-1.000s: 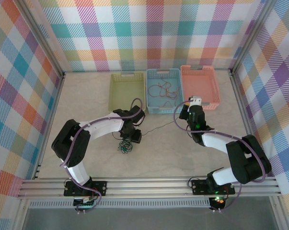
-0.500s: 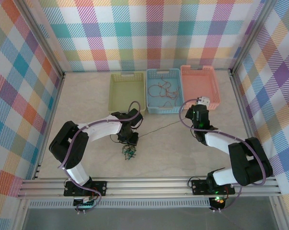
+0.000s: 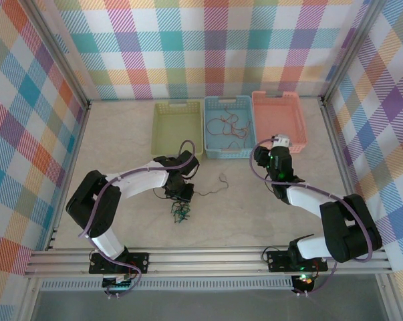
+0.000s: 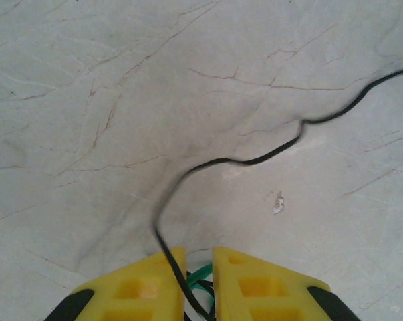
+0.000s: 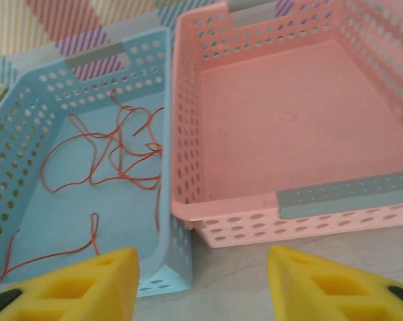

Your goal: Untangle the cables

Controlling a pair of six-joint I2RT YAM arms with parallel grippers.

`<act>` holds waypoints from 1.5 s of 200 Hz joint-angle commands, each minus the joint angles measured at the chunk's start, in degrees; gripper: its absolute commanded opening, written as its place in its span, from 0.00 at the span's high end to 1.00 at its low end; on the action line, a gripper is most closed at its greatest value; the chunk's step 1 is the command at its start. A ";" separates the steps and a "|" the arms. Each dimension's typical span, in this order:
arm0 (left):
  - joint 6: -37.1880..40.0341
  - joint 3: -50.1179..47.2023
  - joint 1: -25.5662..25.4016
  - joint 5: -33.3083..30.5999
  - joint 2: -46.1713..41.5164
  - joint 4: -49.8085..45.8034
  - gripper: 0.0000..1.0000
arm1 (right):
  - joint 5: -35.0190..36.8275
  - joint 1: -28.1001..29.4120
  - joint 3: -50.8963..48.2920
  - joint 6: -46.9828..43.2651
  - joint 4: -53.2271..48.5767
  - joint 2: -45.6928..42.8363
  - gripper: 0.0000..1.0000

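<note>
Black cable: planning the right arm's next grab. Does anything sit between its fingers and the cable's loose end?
Nothing visible does: the black cable lies on bare table, left of the open right fingers.

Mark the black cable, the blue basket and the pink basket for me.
black cable (image 4: 241, 161): left wrist view, middle of the strand.
blue basket (image 5: 21, 154): right wrist view, its left wall.
pink basket (image 5: 275, 120): right wrist view, its bare floor.
</note>
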 commanded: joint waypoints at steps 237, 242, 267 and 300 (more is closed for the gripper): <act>-0.03 -4.66 -0.26 4.63 -13.67 4.57 1.00 | -60.03 11.86 13.73 -37.20 -3.78 18.38 0.41; -0.03 -4.59 -0.24 4.72 -13.82 4.57 1.00 | -60.34 12.22 14.10 -37.81 -4.74 18.61 0.41; 0.06 -4.60 -0.24 5.20 -14.76 4.39 1.00 | -60.52 13.50 15.32 -40.08 -7.80 19.66 0.39; -0.02 -4.61 -0.27 5.97 -15.65 4.44 1.00 | -61.31 15.34 17.85 -43.02 -13.42 21.78 0.38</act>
